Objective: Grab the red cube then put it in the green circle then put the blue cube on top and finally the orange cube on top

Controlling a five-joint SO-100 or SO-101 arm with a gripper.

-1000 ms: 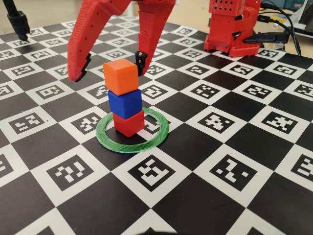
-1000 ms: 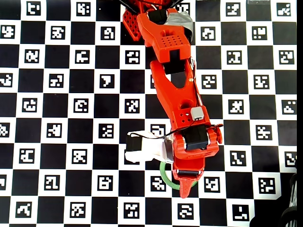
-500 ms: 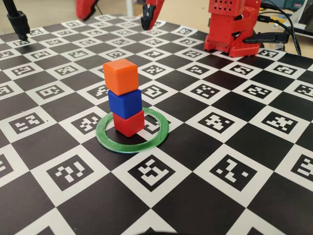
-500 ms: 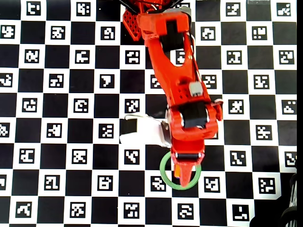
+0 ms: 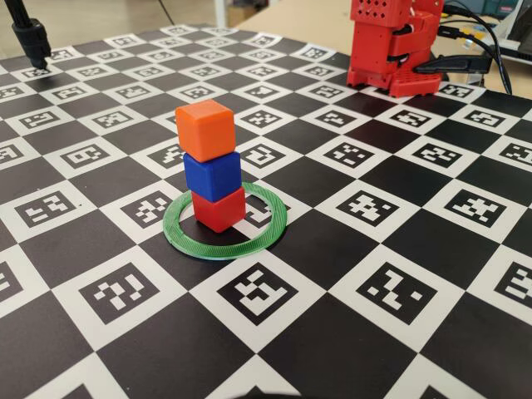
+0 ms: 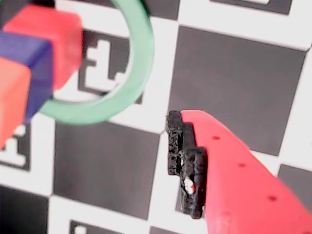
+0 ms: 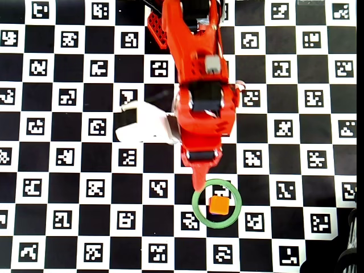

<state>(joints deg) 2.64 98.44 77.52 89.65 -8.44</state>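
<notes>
— How much room is there around the stack?

— Plenty. In the fixed view the three cubes stand alone on the checkerboard mat, with bare squares on every side. The arm's red base sits well apart at the far right edge. A black stand is at the far left corner.

— And the stack itself?

— The red cube rests on the mat inside the green circle, toward the ring's left side but not touching its band. The blue cube sits on it, turned slightly, and the orange cube tops it, overhanging a little to the left. All three are matte plastic with softly rounded edges. The ring is thin and flat, finely ridged, open in the middle.

— Where is the gripper?

— From overhead the gripper hangs above the mat, with its red tip just above the ring's upper-left rim, apart from the orange cube. Nothing is in it. The wrist view shows one red finger with a rough black pad along its inner edge; the other finger is out of frame, so I cannot tell how wide the jaws stand.

— Anything else in the wrist view?

— The stack leans in blurred at the upper left, the ring beside it.
</notes>
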